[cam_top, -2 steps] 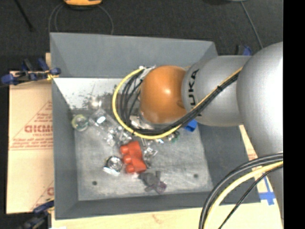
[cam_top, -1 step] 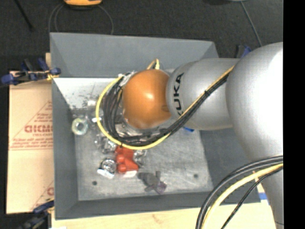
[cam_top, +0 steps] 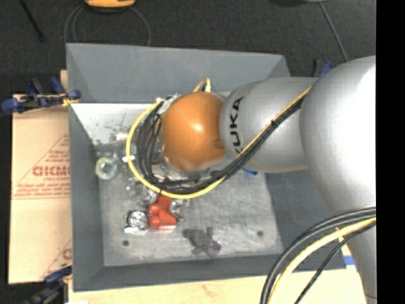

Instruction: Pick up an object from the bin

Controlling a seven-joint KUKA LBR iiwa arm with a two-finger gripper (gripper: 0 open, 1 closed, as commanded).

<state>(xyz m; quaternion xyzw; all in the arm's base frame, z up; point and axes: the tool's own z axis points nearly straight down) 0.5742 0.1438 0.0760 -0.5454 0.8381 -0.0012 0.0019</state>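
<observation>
Tucked under the arm's orange cover (cam_top: pixel 190 132), the claw (cam_top: pixel 150 194) hangs low over the floor of the bin (cam_top: pixel 85 233). Whether it is wide or narrow cannot be told, and nothing can be seen held in it. Nearest is a chunky red thing (cam_top: pixel 163 214), just beside the claw toward the bin's near wall, with a small round silvery thing (cam_top: pixel 136 220) close on its view-left side. A clear ring (cam_top: pixel 105 168) lies further view-left, and a dark grey scrap (cam_top: pixel 204 240) sits apart. Taking the red thing would probably need a short shift toward the near wall.
</observation>
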